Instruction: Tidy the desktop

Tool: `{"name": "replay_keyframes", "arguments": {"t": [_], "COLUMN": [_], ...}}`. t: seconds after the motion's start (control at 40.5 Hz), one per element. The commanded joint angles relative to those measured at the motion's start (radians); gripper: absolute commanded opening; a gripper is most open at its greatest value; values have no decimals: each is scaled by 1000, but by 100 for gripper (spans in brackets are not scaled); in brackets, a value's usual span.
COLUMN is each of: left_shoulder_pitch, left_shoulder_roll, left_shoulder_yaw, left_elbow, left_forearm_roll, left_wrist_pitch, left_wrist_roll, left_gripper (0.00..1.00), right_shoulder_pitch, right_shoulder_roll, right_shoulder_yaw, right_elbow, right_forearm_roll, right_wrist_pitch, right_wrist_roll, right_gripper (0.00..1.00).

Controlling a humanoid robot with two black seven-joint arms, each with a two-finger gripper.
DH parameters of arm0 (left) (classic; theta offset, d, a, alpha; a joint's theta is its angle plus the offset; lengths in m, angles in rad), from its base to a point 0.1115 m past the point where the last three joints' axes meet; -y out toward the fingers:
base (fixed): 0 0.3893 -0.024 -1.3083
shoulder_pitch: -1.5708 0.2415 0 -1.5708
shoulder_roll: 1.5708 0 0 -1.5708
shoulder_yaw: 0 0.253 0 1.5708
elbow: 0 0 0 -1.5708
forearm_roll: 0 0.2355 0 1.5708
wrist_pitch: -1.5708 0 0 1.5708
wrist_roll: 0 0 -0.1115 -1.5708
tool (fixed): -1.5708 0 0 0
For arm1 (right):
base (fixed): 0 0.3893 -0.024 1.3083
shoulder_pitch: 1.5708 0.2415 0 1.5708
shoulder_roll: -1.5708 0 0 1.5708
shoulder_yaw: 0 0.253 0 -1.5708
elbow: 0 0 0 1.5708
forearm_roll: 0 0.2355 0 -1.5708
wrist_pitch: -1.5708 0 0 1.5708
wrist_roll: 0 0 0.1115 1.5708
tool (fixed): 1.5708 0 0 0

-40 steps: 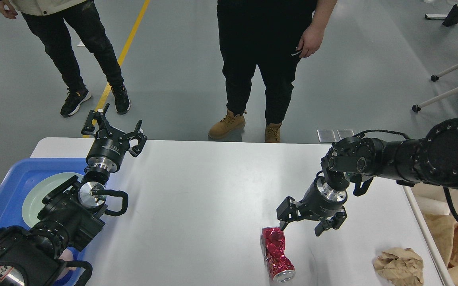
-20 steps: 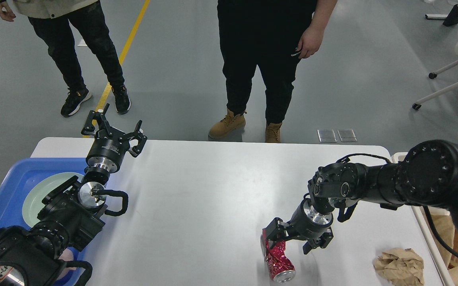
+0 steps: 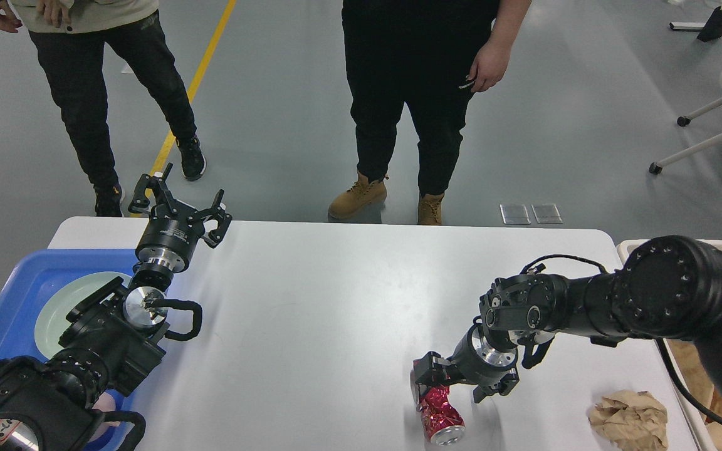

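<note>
Desktop: the white desktop [image 3: 336, 300] fills the near scene.
Right gripper [image 3: 458, 383]: fingers spread, straddling the far end of the crushed red can [image 3: 437, 413], not clamped.
Left gripper [image 3: 176, 203]: raised at the far left edge, fingers apart, holding nothing.
Nearby: crumpled brown paper [image 3: 630, 418] near right; blue tray [image 3: 16, 300] with pale plate [image 3: 66, 300] left.
Beyond: two people [image 3: 423, 94] at the far edge.

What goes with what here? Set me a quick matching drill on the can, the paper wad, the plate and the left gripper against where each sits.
Things:
1. crushed red can
2. crumpled brown paper
3. pale green plate
4. left gripper

Places:
A. in the blue tray
B. at the desktop's near right corner
C. open, above the far left edge
D. between the right gripper's fingers

Pairs: 1-D, 2-B, 3-A, 4-C
</note>
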State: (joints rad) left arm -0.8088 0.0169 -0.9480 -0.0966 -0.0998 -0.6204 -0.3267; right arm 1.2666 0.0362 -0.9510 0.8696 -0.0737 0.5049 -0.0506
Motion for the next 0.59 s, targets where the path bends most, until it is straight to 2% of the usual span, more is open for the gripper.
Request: {"name": "replay_keyframes", "arguments": {"t": [0.0, 0.074, 0.099, 0.222, 0.321, 0.395, 0.469, 0.519, 0.544, 0.568], "left_shoulder_pitch": [0, 0, 0, 0, 0, -1, -1, 0, -1, -1], "left_shoulder_roll": [0, 0, 0, 0, 0, 0, 0, 0, 0, 0], "left_shoulder_yaw": [0, 0, 0, 0, 0, 0, 0, 0, 0, 0], "left_elbow": [0, 0, 0, 0, 0, 0, 0, 0, 0, 0], "left_forearm_roll": [0, 0, 0, 0, 0, 0, 0, 0, -1, 0], "left_wrist_pitch": [-1, 1, 1, 1, 1, -1, 1, 1, -1, -1], "left_wrist_roll": [0, 0, 0, 0, 0, 0, 0, 0, 0, 0], "left_gripper": [96, 96, 96, 96, 96, 96, 96, 96, 96, 96], "right_shoulder_pitch": [-16, -19, -21, -27, -29, -29, -27, -27, -26, -26], "right_shoulder_roll": [-1, 1, 1, -1, -1, -4, -7, -9, -9, -10], "right_shoulder_yaw": [-2, -2, 0, 0, 1, 1, 1, -2, -5, -8], "right_elbow": [0, -1, 0, 2, 14, 16, 16, 17, 20, 23], "right_forearm_roll": [0, 0, 0, 0, 2, 2, 2, 2, 0, 0], "right_wrist_pitch": [-34, -40, -48, -94, -196, -223, -230, -229, -227, -218], "right_wrist_roll": [-2, -15, -41, -100, -103, -103, -103, -104, -104, -106], "right_gripper": [100, 100, 100, 100, 99, 98, 82, 67, 58, 38]}}
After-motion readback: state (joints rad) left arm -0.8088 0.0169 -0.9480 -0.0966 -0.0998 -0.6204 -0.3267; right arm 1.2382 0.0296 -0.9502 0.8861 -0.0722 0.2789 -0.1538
